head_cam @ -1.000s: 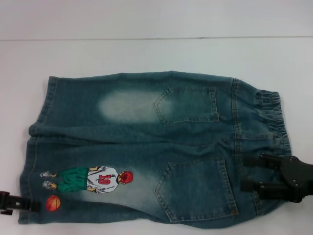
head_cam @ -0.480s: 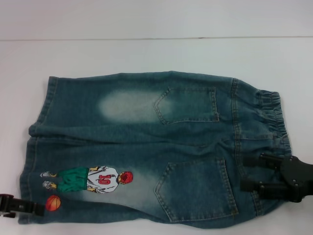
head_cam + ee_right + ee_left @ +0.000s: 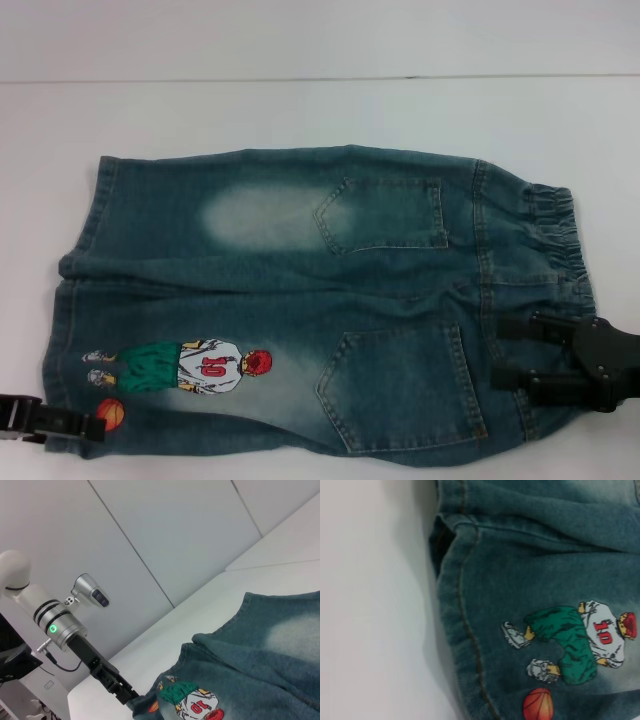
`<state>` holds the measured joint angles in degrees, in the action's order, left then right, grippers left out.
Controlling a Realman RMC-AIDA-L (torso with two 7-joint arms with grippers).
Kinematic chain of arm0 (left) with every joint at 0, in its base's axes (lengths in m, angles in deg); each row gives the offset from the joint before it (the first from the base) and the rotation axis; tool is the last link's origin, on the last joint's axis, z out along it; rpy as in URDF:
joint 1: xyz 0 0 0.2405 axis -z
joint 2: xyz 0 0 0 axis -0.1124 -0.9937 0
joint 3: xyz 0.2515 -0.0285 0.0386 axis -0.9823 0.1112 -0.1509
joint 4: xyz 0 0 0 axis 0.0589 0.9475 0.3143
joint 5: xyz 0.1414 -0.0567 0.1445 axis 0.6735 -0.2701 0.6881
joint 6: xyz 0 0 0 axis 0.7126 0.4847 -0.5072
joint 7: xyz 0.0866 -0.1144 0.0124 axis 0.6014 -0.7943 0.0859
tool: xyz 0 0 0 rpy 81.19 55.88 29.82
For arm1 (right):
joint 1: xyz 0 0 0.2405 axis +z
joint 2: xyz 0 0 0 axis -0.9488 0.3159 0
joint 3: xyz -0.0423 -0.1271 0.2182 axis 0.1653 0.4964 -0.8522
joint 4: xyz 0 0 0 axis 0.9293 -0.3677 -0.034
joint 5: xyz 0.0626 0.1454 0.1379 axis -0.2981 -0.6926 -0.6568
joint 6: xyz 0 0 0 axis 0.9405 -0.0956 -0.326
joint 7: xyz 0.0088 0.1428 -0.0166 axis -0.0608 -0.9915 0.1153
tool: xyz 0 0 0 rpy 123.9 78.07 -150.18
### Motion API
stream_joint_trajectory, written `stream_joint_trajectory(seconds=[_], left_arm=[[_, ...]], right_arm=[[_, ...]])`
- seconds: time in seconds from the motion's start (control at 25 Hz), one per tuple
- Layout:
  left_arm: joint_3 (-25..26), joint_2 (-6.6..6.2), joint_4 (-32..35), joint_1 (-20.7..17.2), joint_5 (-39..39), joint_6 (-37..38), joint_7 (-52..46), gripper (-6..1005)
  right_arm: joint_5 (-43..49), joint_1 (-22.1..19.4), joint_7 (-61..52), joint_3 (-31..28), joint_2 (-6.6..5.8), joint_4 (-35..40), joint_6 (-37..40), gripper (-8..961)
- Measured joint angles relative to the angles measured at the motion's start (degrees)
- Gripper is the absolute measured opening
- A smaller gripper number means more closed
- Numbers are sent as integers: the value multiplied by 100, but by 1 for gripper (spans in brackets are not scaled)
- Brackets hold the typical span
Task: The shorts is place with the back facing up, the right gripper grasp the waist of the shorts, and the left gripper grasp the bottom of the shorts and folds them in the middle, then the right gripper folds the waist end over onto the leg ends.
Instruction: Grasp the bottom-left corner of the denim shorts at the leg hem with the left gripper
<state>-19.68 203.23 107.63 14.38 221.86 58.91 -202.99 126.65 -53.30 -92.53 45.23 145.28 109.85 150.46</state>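
While the white table (image 3: pixel 300 110) fills most of the head view, a pale panelled wall (image 3: pixel 165 535) stands behind it in the right wrist view; the shorts (image 3: pixel 310 300) lie flat on the table with the two patch pockets up, the waist (image 3: pixel 555 240) toward the robot's right and the leg ends (image 3: pixel 75 300) toward its left; the cartoon print (image 3: pixel 580 640) with the number 10 is on the nearer leg, close to its hem. At the near right corner the right gripper (image 3: pixel 512 352) reaches in over the waist, its two fingers spread apart above the denim, one beside the waistband and one by the lower pocket; at the near left corner the left gripper (image 3: pixel 85 428) comes in low and pointing steeply down, its tip at the hem just beside the small basketball; whether it is pinching the cloth I cannot tell.
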Motion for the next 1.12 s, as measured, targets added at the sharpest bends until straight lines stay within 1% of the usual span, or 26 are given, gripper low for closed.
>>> stream_joint_trajectory(seconds=[0.28, 0.56, 1.12], left_arm=[[-2, 68, 66, 12, -16, 65, 4, 964], [40, 88, 278, 17, -15, 132, 2, 964], [4, 192, 322, 61, -11, 150, 0, 962]], right_arm=[[0, -6, 0, 0, -7, 0, -29, 944], [0, -9, 0, 0, -9, 0, -36, 943], [0, 0, 0, 0, -9, 0, -49, 942]])
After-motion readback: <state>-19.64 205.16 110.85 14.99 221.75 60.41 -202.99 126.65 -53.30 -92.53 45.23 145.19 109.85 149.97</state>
